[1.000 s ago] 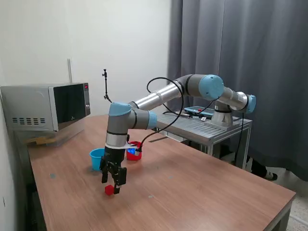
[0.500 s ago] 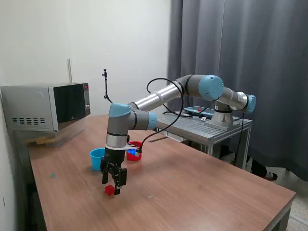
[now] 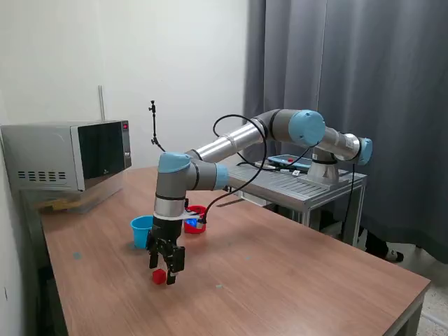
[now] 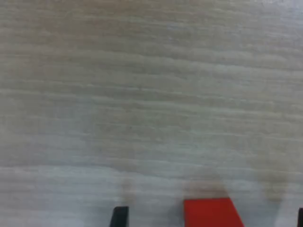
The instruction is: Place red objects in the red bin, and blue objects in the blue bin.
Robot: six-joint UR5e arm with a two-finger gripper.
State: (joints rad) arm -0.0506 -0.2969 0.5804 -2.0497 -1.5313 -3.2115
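One small red cube [image 3: 160,277] lies on the wooden table [image 3: 280,273]. In the wrist view the red cube [image 4: 211,213] sits between my two fingertips [image 4: 120,217], with a gap on each side. My gripper [image 3: 166,270] is open and points down, just above the table and over the cube. The light blue cup [image 3: 141,230] stands behind the gripper, toward the exterior view's left. The red cup [image 3: 197,222] stands beside it, partly hidden by my wrist. The other red cube is out of view, and a dark blue cube shows inside the red cup.
A microwave [image 3: 68,155] stands at the table's far corner on the exterior view's left. A metal cart [image 3: 301,183] carrying the arm's base stands beyond the far edge. A grey curtain hangs behind it.
My gripper has come down a little over the red cube. The cube and both cups have not moved.
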